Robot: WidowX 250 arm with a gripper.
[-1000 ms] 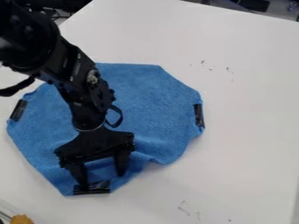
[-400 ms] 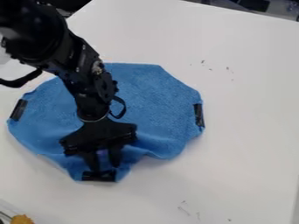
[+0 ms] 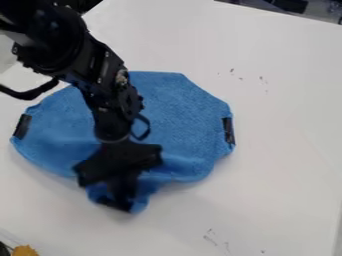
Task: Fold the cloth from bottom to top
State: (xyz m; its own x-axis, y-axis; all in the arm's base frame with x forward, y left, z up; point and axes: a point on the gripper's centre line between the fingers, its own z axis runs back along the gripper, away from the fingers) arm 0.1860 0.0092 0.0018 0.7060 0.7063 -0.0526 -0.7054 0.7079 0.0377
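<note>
The blue cloth (image 3: pixel 184 110), lying beneath and around the black gripper (image 3: pixel 122 196), is being bunched and drawn up by the fingers, which are being closed on its lower part; the dark strip (image 3: pixel 107 201) at their tips is being tilted. The fold is apparently being started.

camera view: looked down at a slant from above the white table (image 3: pixel 280 115), close enough for it to take up most of the view; faced across toward the far edge (image 3: pixel 280 12), upper right.
</note>
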